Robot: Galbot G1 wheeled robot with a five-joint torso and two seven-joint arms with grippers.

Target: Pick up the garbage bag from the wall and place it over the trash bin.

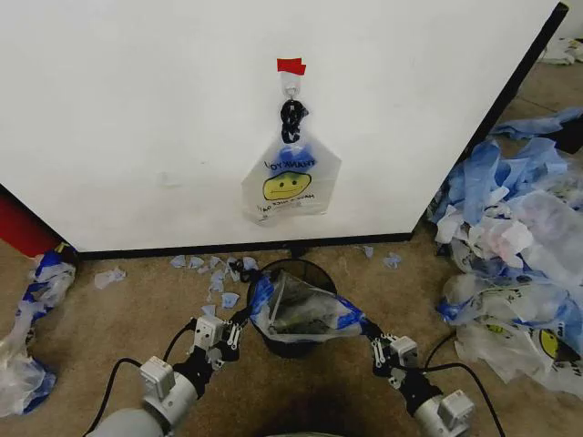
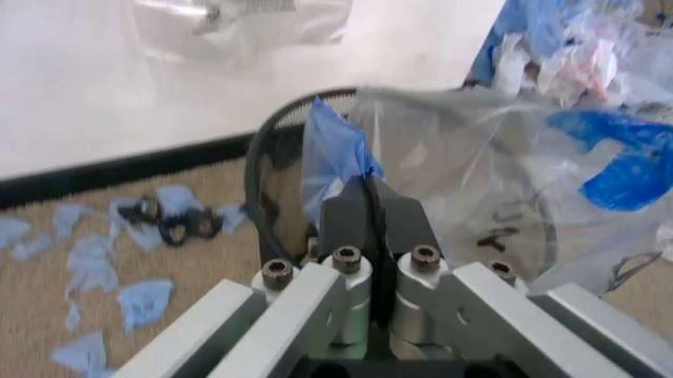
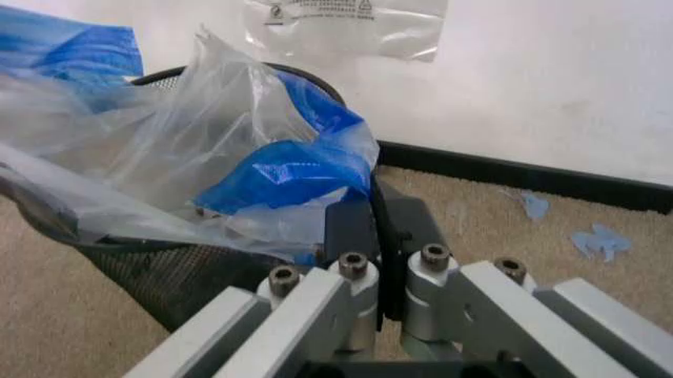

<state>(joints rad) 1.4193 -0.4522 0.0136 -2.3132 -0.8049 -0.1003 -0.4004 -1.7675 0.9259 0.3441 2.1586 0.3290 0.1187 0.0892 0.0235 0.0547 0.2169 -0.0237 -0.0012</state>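
Both end effectors sit at the near edge of the head view, flanking the trash bin (image 1: 293,309). Left end effector (image 1: 239,320) is clenched on a blue handle of the garbage bag (image 1: 301,314); in the left wrist view its jaws are pressed together with blue film pinched at the tips (image 2: 368,189). Right end effector (image 1: 366,330) is likewise clenched on the opposite blue handle, confirmed in the right wrist view (image 3: 373,209), where the plastic bunches right at the closed tips.

Bag is stretched between the two arms, its mouth spanning side to side across the bin opening, body sagging into the mesh. Long axis of the stretched mouth runs left-right, roughly centred over the rim; arms are one per side, the left closer to the bin. Looks like the bag is over the bin, not yet clearly seated around the rim, so the task seems near its end.

A second bag with a smiley print (image 1: 290,182) hangs on the hook under red tape (image 1: 291,66) on the wall (image 1: 137,109), directly behind the bin.

Room: wall close behind the bin, carpet floor open toward the robot, blue scraps (image 1: 214,273) near the wall base, a big heap of bags (image 1: 515,246) to the right, well apart from the bin.
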